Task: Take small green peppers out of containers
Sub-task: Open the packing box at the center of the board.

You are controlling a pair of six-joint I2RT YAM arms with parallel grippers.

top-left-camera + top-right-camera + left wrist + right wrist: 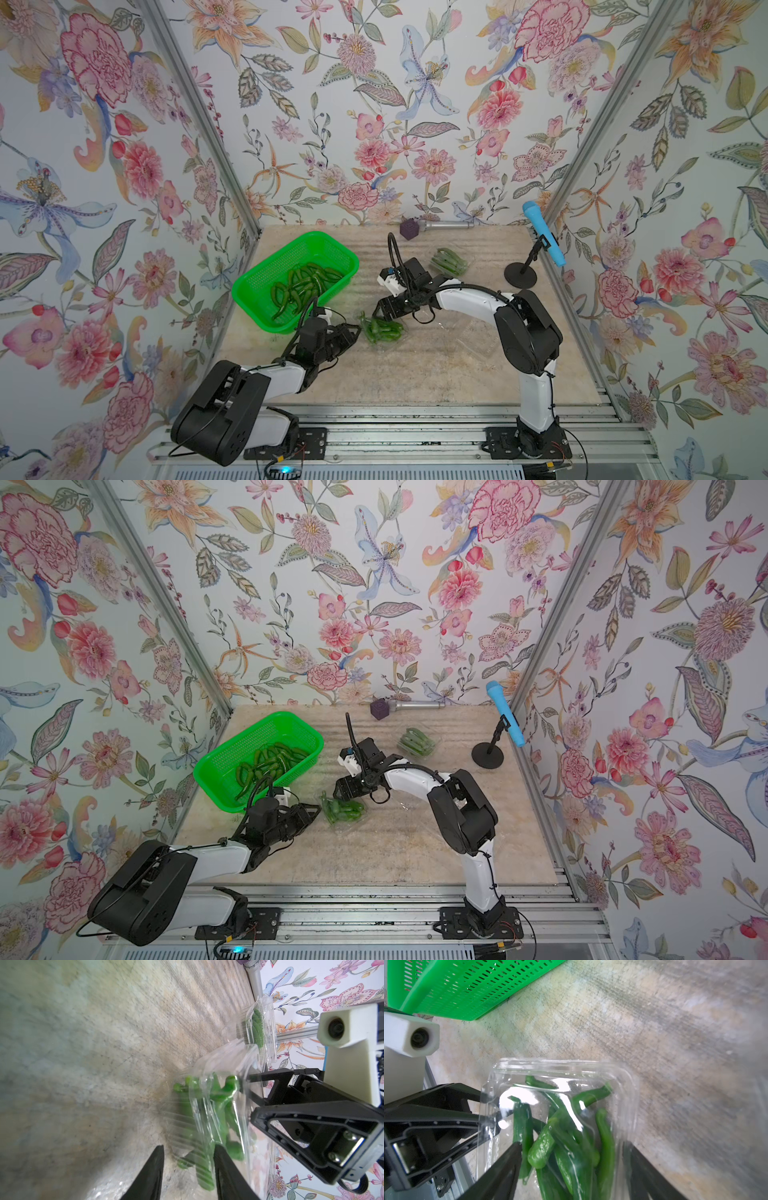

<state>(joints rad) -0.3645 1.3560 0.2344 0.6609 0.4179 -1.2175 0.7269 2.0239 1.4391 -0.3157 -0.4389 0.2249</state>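
Observation:
A clear container [384, 332] [344, 811] full of small green peppers [566, 1126] lies on the table in front of the basket. My right gripper [380, 313] [573, 1147] straddles it from behind, its fingers open above the container [560, 1066]. My left gripper [356, 331] [189, 1155] stands open around the near corner of the container [207, 1095], with table showing beside one finger. A second closed container [451, 262] [257, 1028] with peppers sits at the back right. Clear empty containers [476, 338] lie by the right arm.
A bright green perforated basket [239, 286] [467, 987] holding several loose peppers [307, 282] stands at the left. A purple cube [409, 229] and a silver microphone [451, 225] lie along the back wall. A blue microphone [544, 237] on a black stand [520, 274] is at the right edge.

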